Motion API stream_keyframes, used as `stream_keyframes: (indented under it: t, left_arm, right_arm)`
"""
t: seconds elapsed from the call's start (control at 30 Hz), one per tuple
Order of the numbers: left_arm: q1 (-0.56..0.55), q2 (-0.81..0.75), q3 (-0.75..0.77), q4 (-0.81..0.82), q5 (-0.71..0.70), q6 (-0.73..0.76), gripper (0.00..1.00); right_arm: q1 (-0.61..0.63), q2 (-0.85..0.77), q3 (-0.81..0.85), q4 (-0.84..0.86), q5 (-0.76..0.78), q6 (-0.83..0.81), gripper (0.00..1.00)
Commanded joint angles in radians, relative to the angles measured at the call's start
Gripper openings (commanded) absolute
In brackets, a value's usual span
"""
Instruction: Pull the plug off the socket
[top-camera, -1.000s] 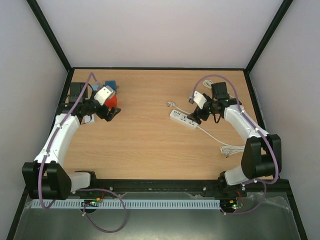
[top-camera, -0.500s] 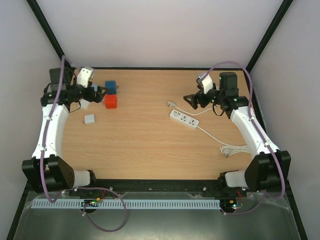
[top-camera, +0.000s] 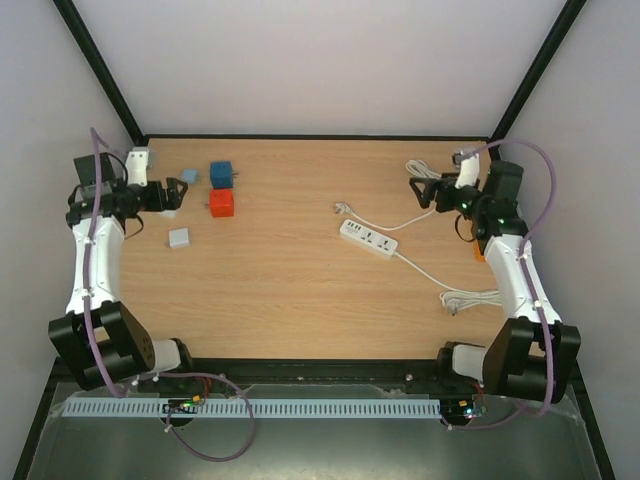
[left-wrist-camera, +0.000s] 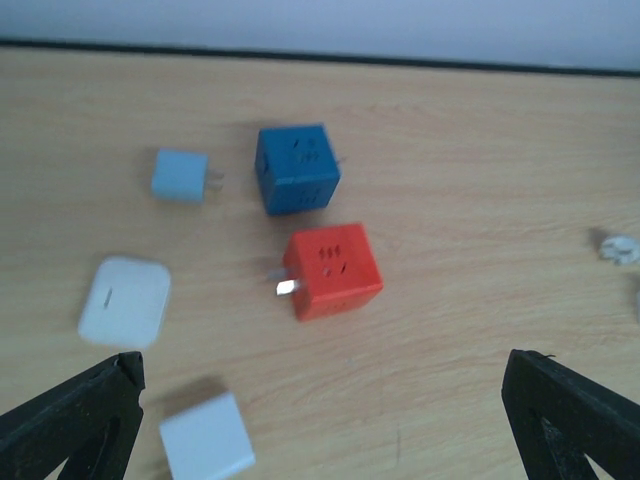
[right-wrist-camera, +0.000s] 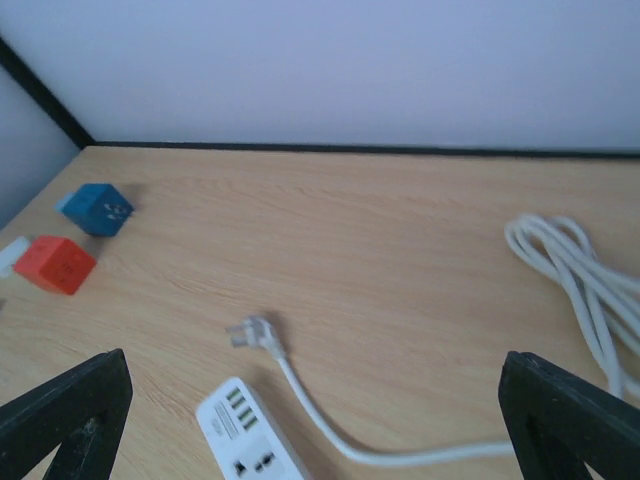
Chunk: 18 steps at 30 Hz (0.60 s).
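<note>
Your right gripper (right-wrist-camera: 312, 357) is spread wide with nothing between its fingers, hanging above the wooden table (top-camera: 300, 300) at its far right. Just beyond the fingers, in the wrist view, the white plug (right-wrist-camera: 252, 332) lies on the bare wood. It is near the end of the long white power strip (right-wrist-camera: 250, 440) but apart from it, and none of the strip's sockets that show has anything in it. The plug's white cord (right-wrist-camera: 288, 372) curves off to the right, toward a loose white cable coil (right-wrist-camera: 575, 270).

By that reading the pull is done, so the step in hand is a clean stand-off. Hold the fingers wide and high, and steer clear of the cord and the coil, since a snagged loop would drag the plug or the strip. Check in the overhead view that a gap shows between plug and strip before you call it finished.

Your left gripper (left-wrist-camera: 322, 360) is just as wide and empty at the far left. It hangs over a red cube adapter (left-wrist-camera: 331, 270), a blue cube adapter (left-wrist-camera: 297, 167), a rounded white block (left-wrist-camera: 125, 300) and a pale blue block (left-wrist-camera: 180, 174). I judge none of these part of this job, so leave that arm where it is.
</note>
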<state>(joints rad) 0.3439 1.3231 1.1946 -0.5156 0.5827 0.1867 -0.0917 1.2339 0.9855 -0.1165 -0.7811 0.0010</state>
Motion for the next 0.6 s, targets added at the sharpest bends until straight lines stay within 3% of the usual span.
stream_keyframes:
  t: [0.0, 0.3, 0.57]
  left_arm:
    - [0.009, -0.069, -0.114, 0.035, -0.091, 0.024, 0.99]
    - [0.010, -0.161, -0.311, 0.090, -0.153, 0.059, 0.99]
    - [0.009, -0.152, -0.351, 0.128, -0.146, 0.038, 0.99]
  right_arm:
    - [-0.090, -0.021, -0.087, 0.031, -0.076, 0.019, 0.98]
    - [-0.151, -0.049, -0.236, -0.021, -0.103, -0.107, 0.98]
    - [-0.152, -0.086, -0.284, 0.009, -0.089, -0.104, 0.98]
